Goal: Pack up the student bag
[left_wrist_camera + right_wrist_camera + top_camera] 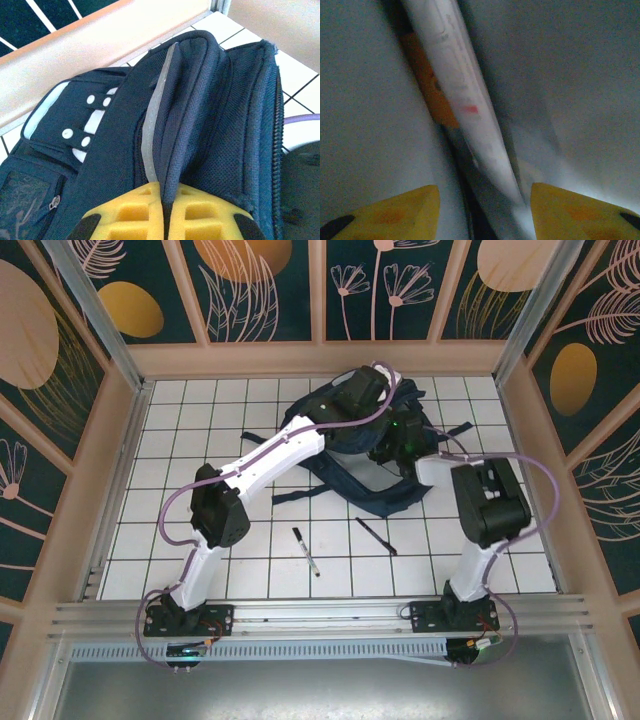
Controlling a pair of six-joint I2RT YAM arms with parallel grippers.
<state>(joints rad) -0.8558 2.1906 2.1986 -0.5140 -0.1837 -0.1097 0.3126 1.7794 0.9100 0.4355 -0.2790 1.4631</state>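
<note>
Grid-tiled worktop (200, 440) – student bag (392, 498) lies at far centre, straps sprawled toward arm bases. Left gripper (165, 210) at bag's top edge, fingers together, clamped on fold of navy fabric beside pale reflective stripe (150, 135). Right gripper (484, 195) inside dim bag interior, fingers apart – white tube-like item (465, 100) runs between them, contact unclear; orange piece (432, 95) against it. On bare tiles near bag: white-black pen (306, 551), black pen (377, 537)

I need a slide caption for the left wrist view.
Left pincer, shut, grips a fold of the navy bag near the wooden wall.
</note>
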